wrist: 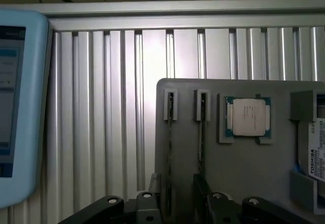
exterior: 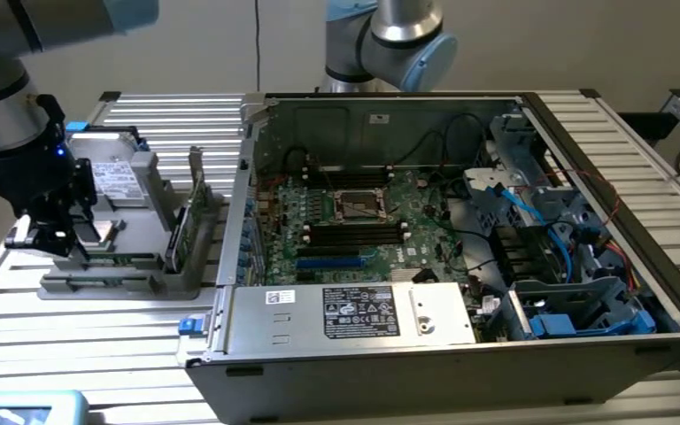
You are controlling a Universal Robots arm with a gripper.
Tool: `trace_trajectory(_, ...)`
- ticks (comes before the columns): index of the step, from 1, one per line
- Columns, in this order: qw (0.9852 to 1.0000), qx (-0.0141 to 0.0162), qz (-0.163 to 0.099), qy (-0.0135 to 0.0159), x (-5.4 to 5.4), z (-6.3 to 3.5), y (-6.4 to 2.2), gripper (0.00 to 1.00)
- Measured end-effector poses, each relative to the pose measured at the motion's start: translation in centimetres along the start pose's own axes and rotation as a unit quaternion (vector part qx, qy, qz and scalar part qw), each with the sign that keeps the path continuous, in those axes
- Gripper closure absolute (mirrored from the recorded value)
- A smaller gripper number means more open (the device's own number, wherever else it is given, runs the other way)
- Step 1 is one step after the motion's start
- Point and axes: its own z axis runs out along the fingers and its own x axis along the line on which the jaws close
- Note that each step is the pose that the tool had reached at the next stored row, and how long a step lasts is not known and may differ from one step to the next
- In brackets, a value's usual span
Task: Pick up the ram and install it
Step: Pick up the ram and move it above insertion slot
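Gripper [wrist: 177,189] is low over the gray tray [wrist: 244,173], jaws part open, nothing clamped. Ram [wrist: 169,132] stands on edge in its tray slot, running in between the fingers. A second stick [wrist: 201,137] is just beside it.

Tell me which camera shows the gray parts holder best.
The exterior view: the gray holder sits nearly whole on the slatted table beside the computer case. The wrist view looks straight down on part of the holder, with the processor chip.
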Motion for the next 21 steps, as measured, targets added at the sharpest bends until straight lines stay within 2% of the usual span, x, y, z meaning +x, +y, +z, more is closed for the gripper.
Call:
trace_trajectory(10, 1.0, 0.0, -0.006, 0.0003, 0.2, 1.81, -0.2, 0.61)
trace_trajectory(16, 1.0, 0.0069, -0.007, 0.0, 0.2, 2.67, -0.22, 0.61)
trace_trajectory(21, 1.0, 0.007, -0.007, 0.0001, 0.3, 3.58, -0.25, 0.61)
